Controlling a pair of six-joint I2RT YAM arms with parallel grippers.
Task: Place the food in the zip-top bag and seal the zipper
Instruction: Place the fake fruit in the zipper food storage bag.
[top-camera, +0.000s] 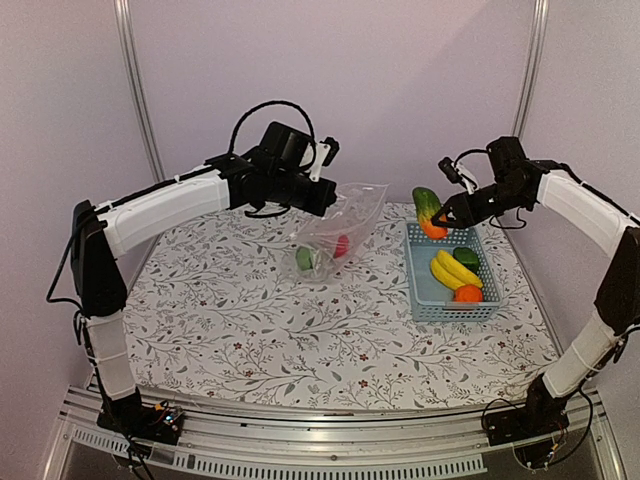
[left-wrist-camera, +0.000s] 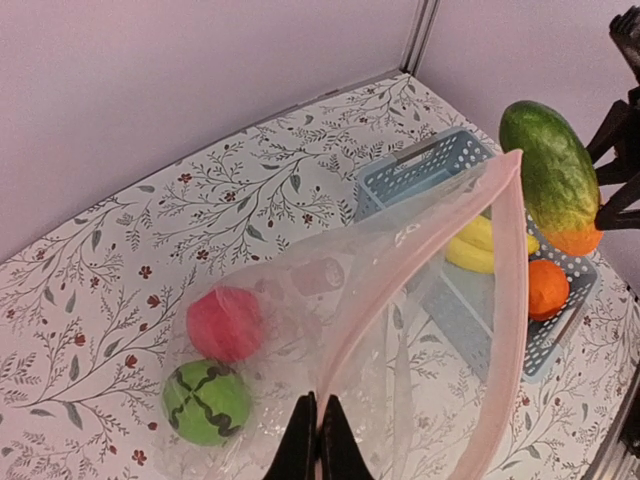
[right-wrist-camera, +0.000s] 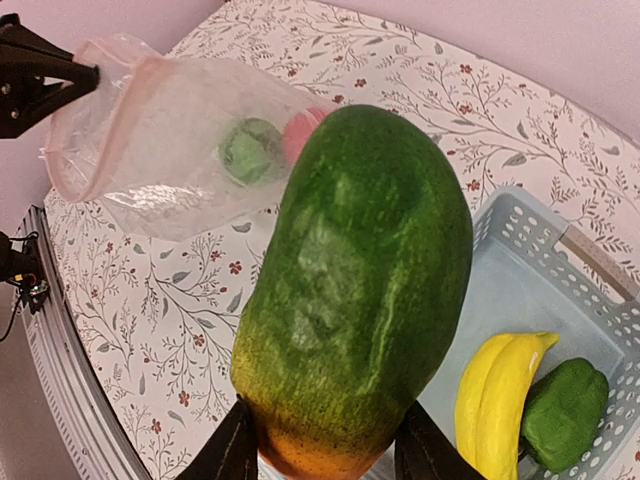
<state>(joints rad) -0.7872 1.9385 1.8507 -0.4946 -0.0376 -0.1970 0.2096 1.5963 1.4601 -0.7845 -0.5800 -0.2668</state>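
Scene: two arms over a flower-patterned counter (top-camera: 250, 330), seen from above and from each wrist.
Left tool (left-wrist-camera: 318, 445): pressed together, pinching one lip of the bag (left-wrist-camera: 400, 300) at its mouth and holding that end up off the counter.
Bag: clear and crinkly, hanging aslant from the left tool, with its lower end down on the counter near the middle.
Zipper (left-wrist-camera: 510, 250): a pinkish strip along the mouth; the two lips stand apart, so the mouth gapes toward the basket (top-camera: 455, 312).
In the bag: a green ball (left-wrist-camera: 207, 402) with dark wavy lines and a red apple (left-wrist-camera: 225, 323), side by side at the low end.
Right tool (right-wrist-camera: 330, 455): closed on the orange end of a green-orange fruit (right-wrist-camera: 360, 290), one finger on either side.
Green-orange fruit: in the air, green end uppermost, above the basket's far left corner, to the right of the bag mouth and apart from it.
Basket: light blue with latticed walls, on the right side of the counter.
In the basket: yellow bananas (top-camera: 455, 268) in the middle, a dark green piece (top-camera: 466, 256) just behind them, and an orange (top-camera: 467, 293) at the near end.
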